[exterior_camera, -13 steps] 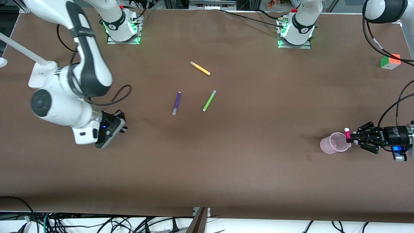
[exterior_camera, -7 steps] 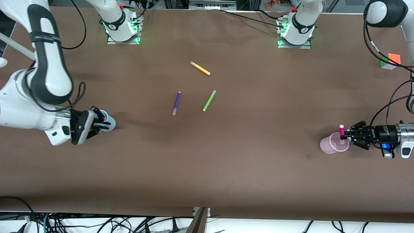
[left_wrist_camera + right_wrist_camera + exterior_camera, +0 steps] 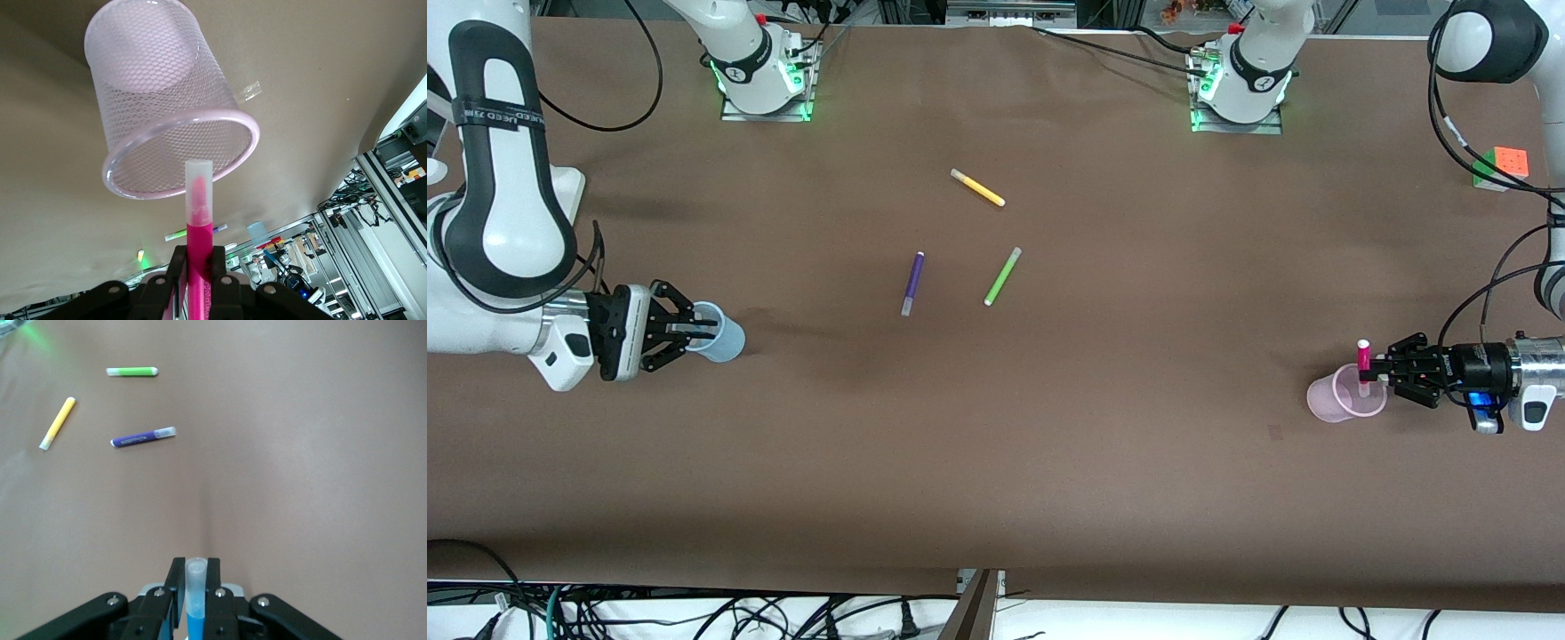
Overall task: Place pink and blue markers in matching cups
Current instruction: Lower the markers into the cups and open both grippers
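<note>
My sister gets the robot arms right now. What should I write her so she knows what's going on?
Left gripper: shut on the pink marker, held upright over the pink cup at the left arm's end of the table.
Right gripper: shut on the blue marker, over the blue cup at the right arm's end.
Done: both markers picked up and brought to their matching cups.
Left: let go of each marker so it drops into its cup, then pull the arms away.
Leave alone: the purple pen, green pen and yellow pen lying mid-table.
</note>
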`<state>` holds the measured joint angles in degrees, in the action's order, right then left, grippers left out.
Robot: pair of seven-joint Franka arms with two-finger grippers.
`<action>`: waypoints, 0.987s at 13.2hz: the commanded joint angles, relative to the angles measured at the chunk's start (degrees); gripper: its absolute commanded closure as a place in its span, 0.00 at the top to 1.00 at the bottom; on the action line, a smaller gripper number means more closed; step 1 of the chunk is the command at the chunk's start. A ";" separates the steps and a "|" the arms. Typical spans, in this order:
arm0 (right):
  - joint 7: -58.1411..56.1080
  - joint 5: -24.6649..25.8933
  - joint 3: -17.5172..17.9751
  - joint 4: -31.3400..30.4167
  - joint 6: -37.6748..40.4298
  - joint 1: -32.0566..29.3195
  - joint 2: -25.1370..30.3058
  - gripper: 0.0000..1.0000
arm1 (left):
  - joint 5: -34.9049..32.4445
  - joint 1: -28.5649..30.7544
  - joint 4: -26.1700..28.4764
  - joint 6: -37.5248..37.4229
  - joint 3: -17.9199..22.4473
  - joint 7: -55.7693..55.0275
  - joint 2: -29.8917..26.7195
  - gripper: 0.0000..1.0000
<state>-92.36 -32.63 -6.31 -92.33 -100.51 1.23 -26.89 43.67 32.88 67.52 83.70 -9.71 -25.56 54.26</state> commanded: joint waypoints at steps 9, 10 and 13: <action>-14.25 -3.58 0.33 -5.49 0.66 -1.50 0.61 0.06 | -0.41 -0.36 -0.55 -0.55 -0.22 1.57 -2.13 0.50; -14.25 -3.58 0.24 -5.67 0.66 -1.50 0.61 0.06 | -4.78 -1.32 -0.55 -0.64 -0.83 1.22 -5.36 0.51; -12.85 -3.58 -0.90 -5.58 2.42 -1.50 0.70 0.72 | -13.76 -7.12 0.07 -2.30 -0.84 0.86 -16.09 0.59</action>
<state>-104.86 -34.46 -6.73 -96.79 -99.34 0.37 -27.26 34.58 29.47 65.12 82.70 -11.70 -24.61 46.49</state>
